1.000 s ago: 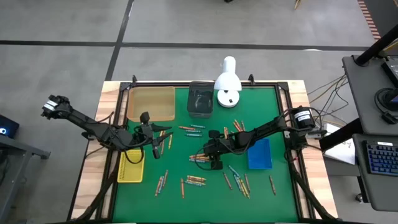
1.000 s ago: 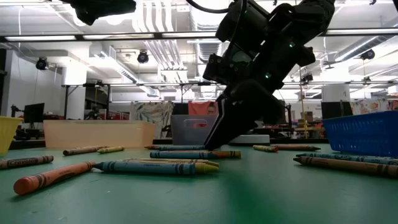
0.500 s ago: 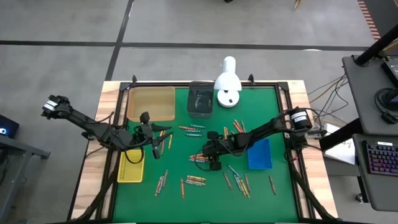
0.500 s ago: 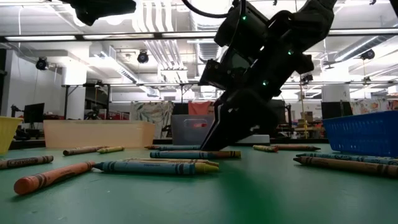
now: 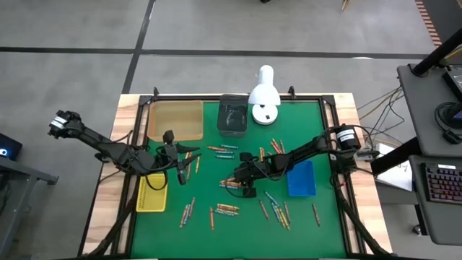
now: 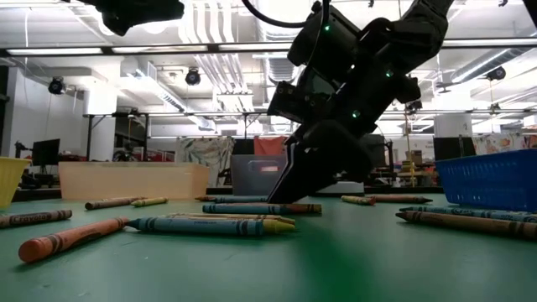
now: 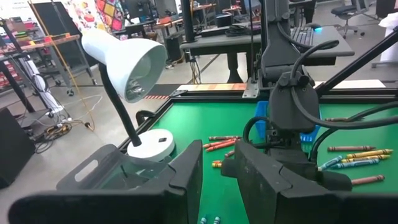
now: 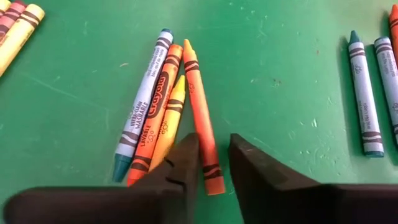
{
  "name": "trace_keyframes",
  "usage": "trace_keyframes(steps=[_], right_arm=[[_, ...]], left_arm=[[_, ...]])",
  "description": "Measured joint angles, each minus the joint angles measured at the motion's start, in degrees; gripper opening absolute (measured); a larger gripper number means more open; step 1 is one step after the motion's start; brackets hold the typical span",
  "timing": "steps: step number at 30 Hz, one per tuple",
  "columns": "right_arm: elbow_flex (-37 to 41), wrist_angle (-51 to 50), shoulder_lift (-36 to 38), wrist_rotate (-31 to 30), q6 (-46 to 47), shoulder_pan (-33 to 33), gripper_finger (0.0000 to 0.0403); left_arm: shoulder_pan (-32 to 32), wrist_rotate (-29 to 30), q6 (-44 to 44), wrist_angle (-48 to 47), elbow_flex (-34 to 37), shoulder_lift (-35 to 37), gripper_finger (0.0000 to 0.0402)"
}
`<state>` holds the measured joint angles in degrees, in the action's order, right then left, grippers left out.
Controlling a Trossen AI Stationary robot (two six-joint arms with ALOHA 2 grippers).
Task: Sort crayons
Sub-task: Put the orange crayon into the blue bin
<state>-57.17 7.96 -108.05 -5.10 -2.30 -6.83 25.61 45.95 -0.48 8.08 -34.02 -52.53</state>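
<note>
orange crayon (image 8: 202, 135) thin, paper-wrapped, flat on green mat; right tool (image 8: 214, 163) spread astride it; left tool (image 7: 217, 172) slightly spread.

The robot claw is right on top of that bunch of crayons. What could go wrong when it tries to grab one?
The right gripper is open astride the orange crayon, which touches a yellow crayon in a tight cluster. Closing might pinch the yellow one too, or push the cluster apart. The fingers sit near the orange crayon's end, so it may tilt or slip when lifted. The left gripper waits off to the side.
</note>
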Motion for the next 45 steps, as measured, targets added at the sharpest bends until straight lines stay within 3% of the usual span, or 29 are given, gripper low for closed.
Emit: trace_keyframes(steps=[4,17,24,29,38,45], right_arm=[[0.0,-0.1,0.0,-0.1,-0.8,0.1,0.0019],[-3.5,-7.1,4.5,-1.6,0.2,0.9,0.0012],[-7.4,-21.5,10.3,-1.3,4.8,1.5,0.0012],[-9.0,-37.3,15.9,-1.0,10.4,1.2,0.0012],[-8.0,-70.1,28.4,-0.8,37.5,-3.8,0.0011],[-2.0,-74.6,37.4,-0.6,66.6,-13.6,0.0011]], left_arm=[[0.0,0.0,-0.3,0.0,0.0,0.0,0.0077],[0.0,0.0,-2.0,0.3,0.0,0.0,0.0077],[0.0,0.0,-2.0,1.8,0.0,0.0,0.0077],[0.0,0.0,-2.0,2.6,0.0,-0.1,0.0077],[0.0,0.0,-2.0,3.0,-0.5,-0.3,0.0077],[0.0,0.0,-1.3,3.1,-1.8,-1.1,0.0077]])
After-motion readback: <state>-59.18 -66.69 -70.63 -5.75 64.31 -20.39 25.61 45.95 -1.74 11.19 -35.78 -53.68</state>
